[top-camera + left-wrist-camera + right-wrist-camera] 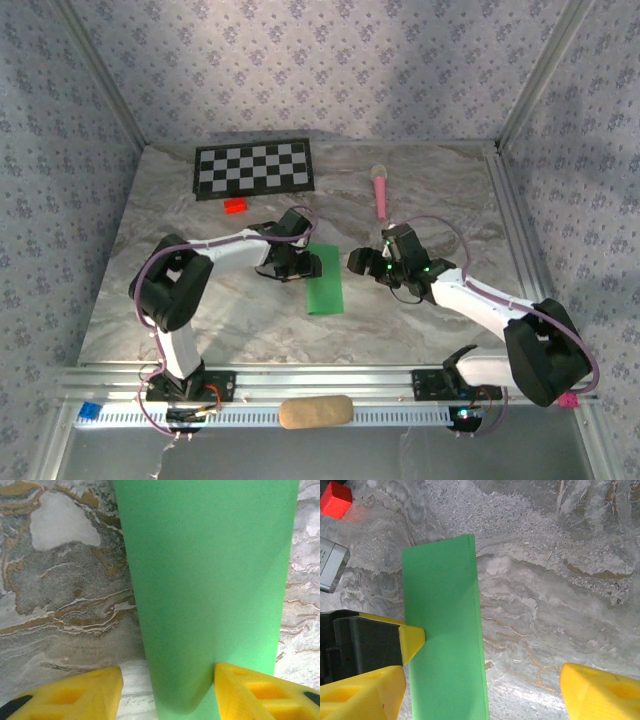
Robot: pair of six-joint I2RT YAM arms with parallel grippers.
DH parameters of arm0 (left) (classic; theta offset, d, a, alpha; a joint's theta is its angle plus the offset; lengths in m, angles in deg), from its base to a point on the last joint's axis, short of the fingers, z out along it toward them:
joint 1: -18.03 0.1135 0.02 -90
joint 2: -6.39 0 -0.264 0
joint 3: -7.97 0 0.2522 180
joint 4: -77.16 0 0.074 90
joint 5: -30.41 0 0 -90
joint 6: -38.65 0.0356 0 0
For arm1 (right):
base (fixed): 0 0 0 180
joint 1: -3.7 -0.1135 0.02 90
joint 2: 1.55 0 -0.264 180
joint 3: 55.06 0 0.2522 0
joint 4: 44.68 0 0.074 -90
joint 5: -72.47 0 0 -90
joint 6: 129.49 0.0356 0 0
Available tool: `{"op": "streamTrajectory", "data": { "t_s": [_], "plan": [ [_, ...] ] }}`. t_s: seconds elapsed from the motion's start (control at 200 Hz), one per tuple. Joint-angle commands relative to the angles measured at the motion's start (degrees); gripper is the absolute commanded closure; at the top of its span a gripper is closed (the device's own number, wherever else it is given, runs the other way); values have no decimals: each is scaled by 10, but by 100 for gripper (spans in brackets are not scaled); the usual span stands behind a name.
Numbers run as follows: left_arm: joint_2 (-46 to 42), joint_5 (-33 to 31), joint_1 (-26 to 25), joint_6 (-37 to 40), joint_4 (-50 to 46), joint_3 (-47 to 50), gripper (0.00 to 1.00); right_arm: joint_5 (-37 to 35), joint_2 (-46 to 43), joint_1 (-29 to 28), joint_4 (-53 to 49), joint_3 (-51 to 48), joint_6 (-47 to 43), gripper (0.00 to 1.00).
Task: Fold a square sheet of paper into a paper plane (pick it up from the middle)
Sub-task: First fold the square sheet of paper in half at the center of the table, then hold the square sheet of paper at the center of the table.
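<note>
**Fig.** The square sheet of paper (324, 280), folded to a strip, lies flat on the tabletop (250, 320), its long axis running away from the arm bases. The left hand (293, 263) is nearer (half-spread, one finger touching the strip's left edge). The right hand (360, 262) hangs wide and empty, just beside.

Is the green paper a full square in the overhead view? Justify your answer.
No: the green paper lies as a narrow strip, plainly longer than it is wide.

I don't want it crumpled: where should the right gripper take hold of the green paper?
Probably the middle of the long edge of the green paper facing the right gripper, coming in low from that side: it lies flat as a narrow strip, and the left gripper sits at the opposite edge.
</note>
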Motion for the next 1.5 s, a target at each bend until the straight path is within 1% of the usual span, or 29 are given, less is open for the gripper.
{"op": "streamTrajectory", "data": {
  "t_s": [0.0,0.4,0.81,1.049,1.494],
  "plan": [
    [27,-17,-7,15,-6,-5,46,-9,6,-3,-8,14,0,17],
    [32,-21,-8,9,-10,-4,46,-12,4,-4,-10,15,0,17],
    [29,-40,-8,-1,-19,-2,46,-12,2,-3,-13,16,0,16],
    [21,-49,-7,-1,-19,3,49,-16,1,-4,-14,13,0,16],
    [30,-45,-5,3,-21,3,47,-18,1,-4,-15,13,0,15]
  ]
}}
